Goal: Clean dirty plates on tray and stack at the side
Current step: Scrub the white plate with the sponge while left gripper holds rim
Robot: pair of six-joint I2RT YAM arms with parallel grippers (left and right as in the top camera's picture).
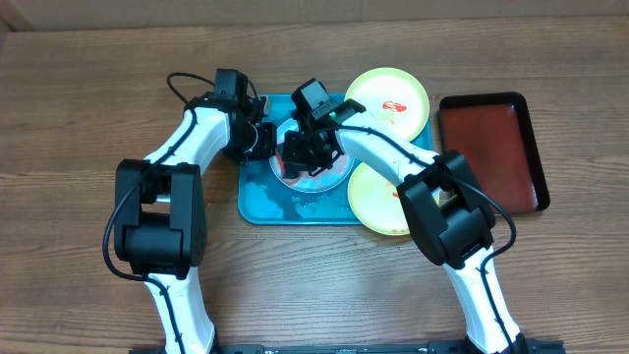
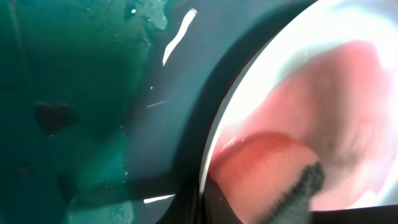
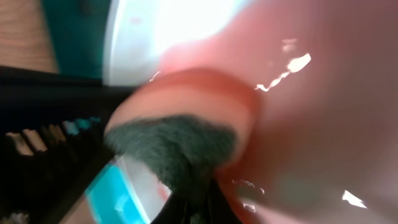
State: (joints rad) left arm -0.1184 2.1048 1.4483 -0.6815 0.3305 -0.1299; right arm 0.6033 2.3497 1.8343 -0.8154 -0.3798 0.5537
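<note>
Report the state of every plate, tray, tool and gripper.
teal tray: wet.
blue-white plate: on teal tray, smeared red.
upper yellow-green plate: red smear at centre.
lower yellow-green plate: red smear partly visible.
sponge: on blue-white plate.
left gripper: shut.
right gripper: shut on sponge.

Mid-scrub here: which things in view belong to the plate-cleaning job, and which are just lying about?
Job:
- blue-white plate, under the sponge
- upper yellow-green plate, red smear
- lower yellow-green plate
- teal tray
- right tool, gripping the sponge
- left tool, shut, by the blue-white plate's rim

Lying about:
- dark-red tray, empty, right of the plates
</note>
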